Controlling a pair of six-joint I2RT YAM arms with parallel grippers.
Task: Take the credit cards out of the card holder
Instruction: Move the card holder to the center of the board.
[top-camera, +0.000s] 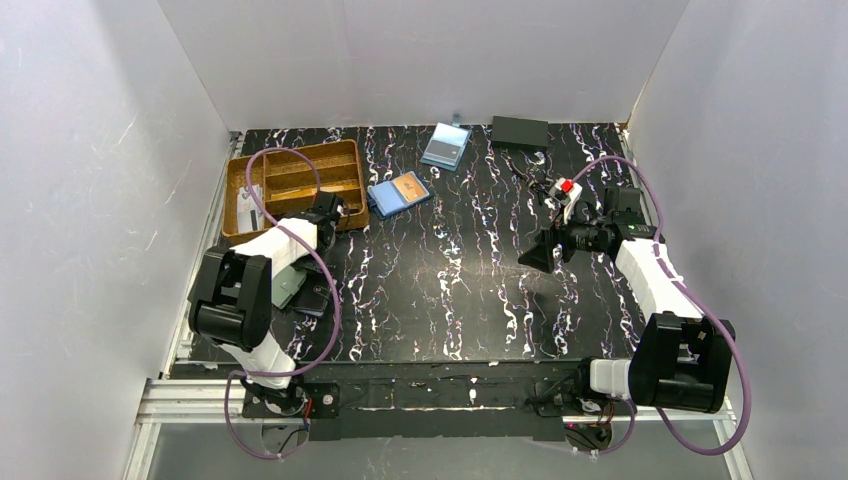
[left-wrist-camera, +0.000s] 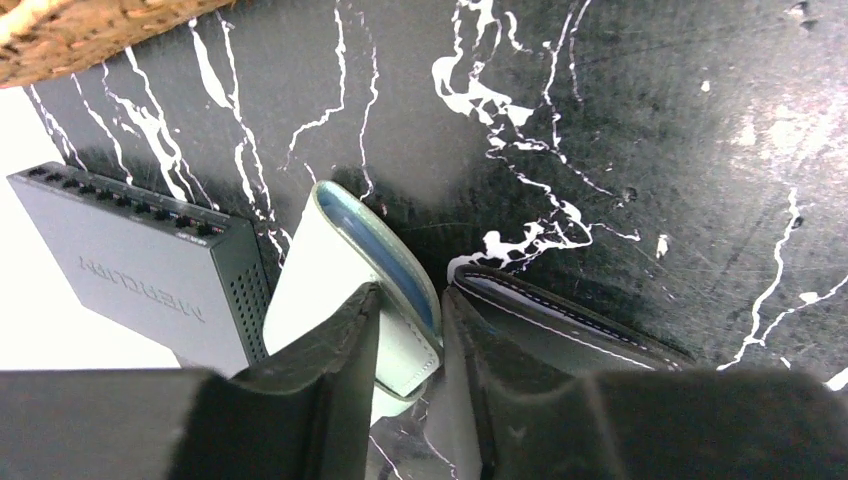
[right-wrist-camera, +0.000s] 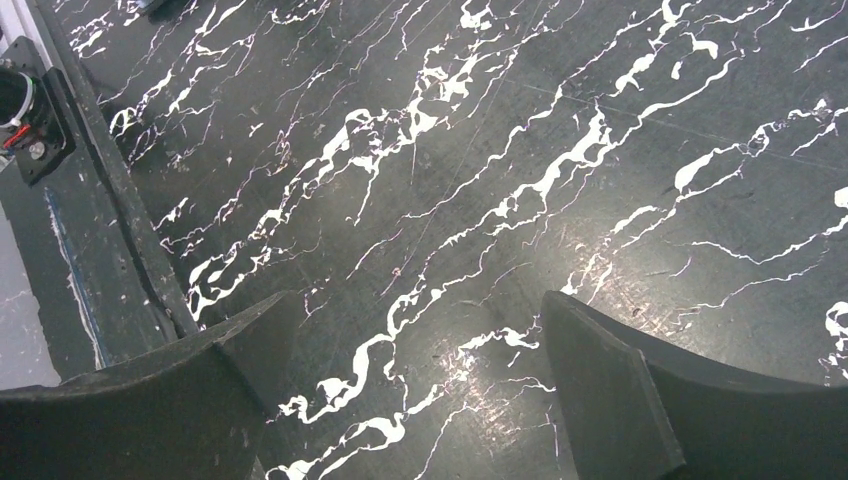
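My left claw (left-wrist-camera: 410, 305) is pinched on the near end of the card holder (left-wrist-camera: 330, 260). In the left wrist view both fingers (left-wrist-camera: 330, 370) press against its sides, and the sleeve fills the narrow gap between them. From there the holder runs up and away from the claw, lying on the marbled table (left-wrist-camera: 650, 150). Under this camera it looks pale grey-green, with a blue lining showing along its open edge.

A second, darker sleeve (left-wrist-camera: 560, 325) with a stitched edge lies just outside the right-hand finger. A grey network switch (left-wrist-camera: 140, 270) sits just beside the holder on the other side. The corner of a cork tray (left-wrist-camera: 80, 30) shows further out.

None of that grip shows from the top camera. There the left arm lies over its own claw, and only flat shapes show beneath it, near the table's left edge and just in front of the tray. I cannot tell the holder from its neighbours in that view.

The top view does show what the wrist misses. A bright blue holder with an orange card (top-camera: 400, 192) and a pale-blue holder with a grey card (top-camera: 446, 146) both lie well apart from the claw.

My right claw (right-wrist-camera: 415, 325) hangs spread wide over bare table, well across from the card holder.
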